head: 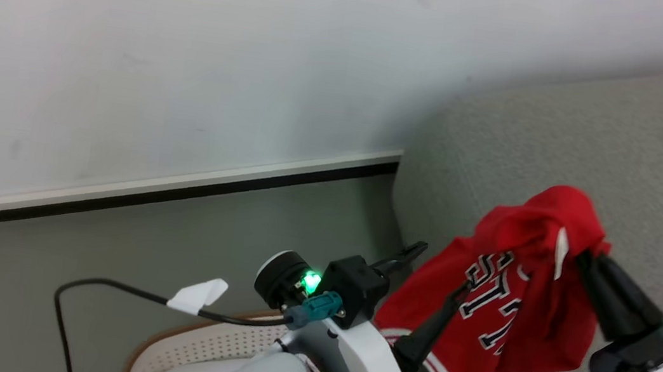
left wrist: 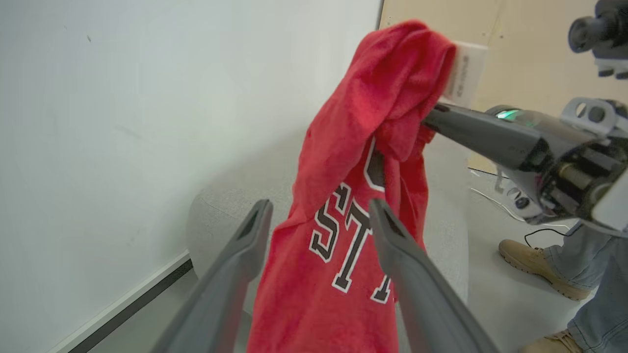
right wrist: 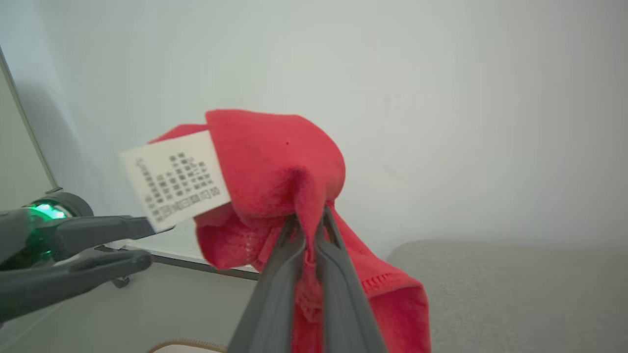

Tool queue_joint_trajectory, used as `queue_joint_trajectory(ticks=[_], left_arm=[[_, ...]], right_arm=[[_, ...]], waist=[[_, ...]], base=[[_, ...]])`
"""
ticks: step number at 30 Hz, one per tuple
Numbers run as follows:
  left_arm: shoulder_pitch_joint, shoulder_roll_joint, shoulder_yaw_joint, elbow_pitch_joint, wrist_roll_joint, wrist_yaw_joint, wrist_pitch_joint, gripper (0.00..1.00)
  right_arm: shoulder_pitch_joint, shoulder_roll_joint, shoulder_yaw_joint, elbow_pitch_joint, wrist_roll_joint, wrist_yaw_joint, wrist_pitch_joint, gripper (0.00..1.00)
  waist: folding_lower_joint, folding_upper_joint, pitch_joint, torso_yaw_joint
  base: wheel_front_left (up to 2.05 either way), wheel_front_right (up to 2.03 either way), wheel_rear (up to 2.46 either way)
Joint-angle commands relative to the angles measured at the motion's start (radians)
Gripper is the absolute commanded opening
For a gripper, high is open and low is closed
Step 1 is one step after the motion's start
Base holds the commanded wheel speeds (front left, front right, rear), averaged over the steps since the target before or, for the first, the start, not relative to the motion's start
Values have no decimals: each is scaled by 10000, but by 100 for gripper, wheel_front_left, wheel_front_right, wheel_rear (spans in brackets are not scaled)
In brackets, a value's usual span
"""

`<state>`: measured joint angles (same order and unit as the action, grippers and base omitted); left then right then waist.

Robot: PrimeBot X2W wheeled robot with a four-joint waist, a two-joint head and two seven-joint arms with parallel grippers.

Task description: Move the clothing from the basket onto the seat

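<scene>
The clothing (head: 521, 300) is hung lengthwise above the seat (head: 633, 136) from the clamped right gripper (head: 583, 256), with the left gripper (head: 442, 268) spread empty alongside.

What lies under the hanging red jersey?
The grey woven-fabric seat lies below the bright red lettered jersey, pinched by the right pincer; its folds hide the seat's edge beneath.
</scene>
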<state>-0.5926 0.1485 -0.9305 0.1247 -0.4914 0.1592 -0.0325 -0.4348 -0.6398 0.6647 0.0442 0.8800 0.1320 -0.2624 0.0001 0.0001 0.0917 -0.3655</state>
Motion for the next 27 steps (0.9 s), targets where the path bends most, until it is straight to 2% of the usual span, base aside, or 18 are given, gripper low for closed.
queue_joint_trajectory(ticks=[1, 8, 14, 22, 27], left_arm=[[-83, 23, -1, 34, 197, 0, -62, 100], [-573, -120, -105, 162, 281, -148, 38, 100], [-1532, -182, -164, 350, 597, -331, 249, 100], [-3645, -262, 24, 897, 1234, -598, 500, 100], [-5089, -489, 119, 1258, 1556, -818, 477, 100]], right_arm=[[93, -31, -127, -41, -11, -25, -35, 0], [412, 195, -2091, -194, -218, -25, -36, 0], [-382, 200, -3961, 17, -428, -25, -36, 0], [-3210, -456, -6223, 1084, -440, -23, -35, 0], [-5322, -1112, -7234, 2694, -598, -23, -18, 0]], waist=[[-1, -1, 249, -394], [-1, -1, 996, -677], [-1, -1, 2363, -214], [-1, -1, 4653, 570], [-1, -1, 5924, 984]], base=[[0, 0, 0], [0, 0, 0], [0, 0, 0], [0, 0, 0], [0, 0, 0]])
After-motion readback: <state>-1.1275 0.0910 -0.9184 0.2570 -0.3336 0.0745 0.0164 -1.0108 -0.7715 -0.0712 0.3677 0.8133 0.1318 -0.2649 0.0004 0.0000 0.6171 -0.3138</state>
